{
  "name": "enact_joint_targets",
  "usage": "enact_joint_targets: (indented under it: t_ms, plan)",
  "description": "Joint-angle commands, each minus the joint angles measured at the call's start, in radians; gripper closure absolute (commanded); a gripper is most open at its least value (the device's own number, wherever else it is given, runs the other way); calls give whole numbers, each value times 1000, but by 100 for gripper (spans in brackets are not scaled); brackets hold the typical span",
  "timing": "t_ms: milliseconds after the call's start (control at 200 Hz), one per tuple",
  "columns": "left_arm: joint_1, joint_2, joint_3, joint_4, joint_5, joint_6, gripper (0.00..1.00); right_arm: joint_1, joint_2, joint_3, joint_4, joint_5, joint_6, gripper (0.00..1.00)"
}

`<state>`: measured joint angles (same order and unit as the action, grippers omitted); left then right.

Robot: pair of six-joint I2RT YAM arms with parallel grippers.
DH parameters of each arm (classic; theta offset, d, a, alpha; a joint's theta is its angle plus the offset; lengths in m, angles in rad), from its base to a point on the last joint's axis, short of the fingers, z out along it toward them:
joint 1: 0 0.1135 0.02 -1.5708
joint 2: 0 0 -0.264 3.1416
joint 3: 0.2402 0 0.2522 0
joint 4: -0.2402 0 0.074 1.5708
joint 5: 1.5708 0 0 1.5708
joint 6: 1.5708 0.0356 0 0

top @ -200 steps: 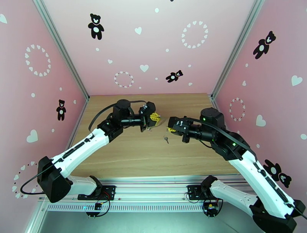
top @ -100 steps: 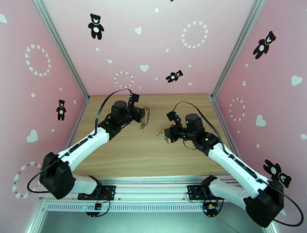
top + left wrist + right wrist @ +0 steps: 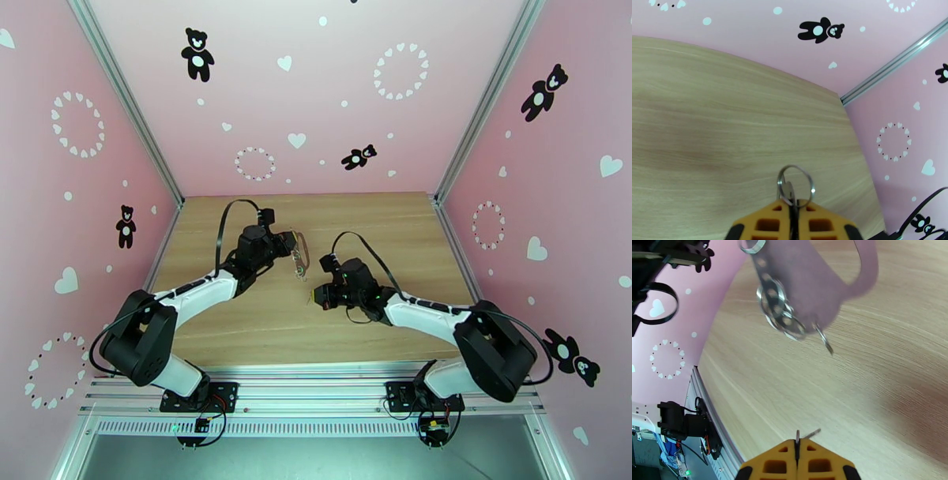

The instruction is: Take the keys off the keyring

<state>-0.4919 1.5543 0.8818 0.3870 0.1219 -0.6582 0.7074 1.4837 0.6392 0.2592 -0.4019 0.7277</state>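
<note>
The left gripper (image 3: pixel 792 206) clamps the round silvery wire ring (image 3: pixel 796 184) of a pinkish strap keyring (image 3: pixel 817 287); at its five o'clock, the right gripper (image 3: pixel 798 443) pinches a tiny grey metal key (image 3: pixel 812 433).

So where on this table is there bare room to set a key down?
The table is bare at its far right corner, beyond the right gripper, and along its near edge, in front of both grippers. The middle is crowded: the keyring dangles from the shut left gripper, close to the right gripper, which pinches a key.
</note>
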Motion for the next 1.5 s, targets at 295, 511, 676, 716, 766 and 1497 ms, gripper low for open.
enact_joint_targets:
  t_ms: [295,511,676,716,766,1497]
  plan:
    - [23,72,-132,291,-45,-159,100,2,89,-14,23,75,-3,92]
    - [51,147,-141,365,-2,-238,100,1,71,13,-68,91,-41,77]
    - [69,241,-126,420,19,-301,100,-1,14,30,-155,150,-101,64]
    - [73,264,-119,436,22,-315,100,-9,2,38,-168,150,-109,61]
    - [74,291,-108,437,25,-327,100,-18,-13,43,-183,152,-114,59]
    - [75,141,-40,-186,-315,-221,23,-117,-207,118,-339,206,-256,47]
